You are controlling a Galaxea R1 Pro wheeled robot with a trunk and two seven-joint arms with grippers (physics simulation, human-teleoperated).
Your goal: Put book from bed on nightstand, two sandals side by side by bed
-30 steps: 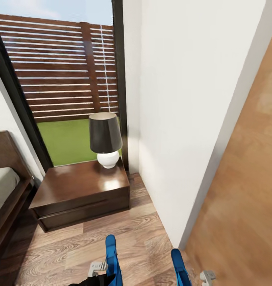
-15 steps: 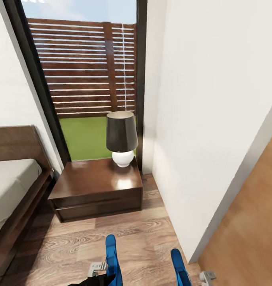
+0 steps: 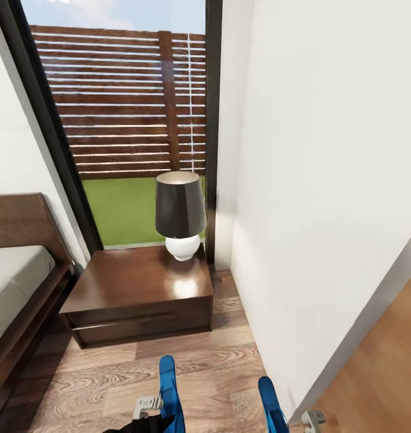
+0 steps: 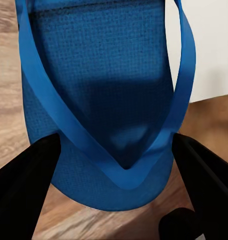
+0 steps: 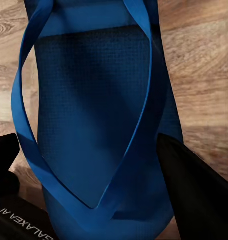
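**Desk:** What are the fingers doing?

**Photographer:** Each arm carries one sandal. In the left wrist view the dark fingers [image 4: 24, 185] are clamped on either edge of the left sandal [image 4: 104, 100], near the point where its thong straps meet. In the right wrist view the right fingers [image 5: 194, 185] are closed the same way on the right sandal [image 5: 94, 115]. From the head camera, both blue soles stand on end, long axes running up and away from the robot: the left gripper [image 3: 150, 406] holds its sandal [image 3: 168, 391] and the right gripper [image 3: 312, 418] holds the other [image 3: 270, 403].

**Desk:** And which way to the drop spot?

**Photographer:** The bed [image 3: 13, 282] lies ahead and to the robot's left, its dark frame meeting the wood-plank floor [image 3: 121, 373]. The left arm looks the nearer of the two. The nightstand [image 3: 139, 294], with a black-shaded lamp [image 3: 180, 213] on its top, stands between bed and white wall [image 3: 313, 180]. I'd judge the bare floor between robot and bed frame to be the landing place, with the sandals needing to be tipped flat and laid parallel. The book cannot be placed from these views
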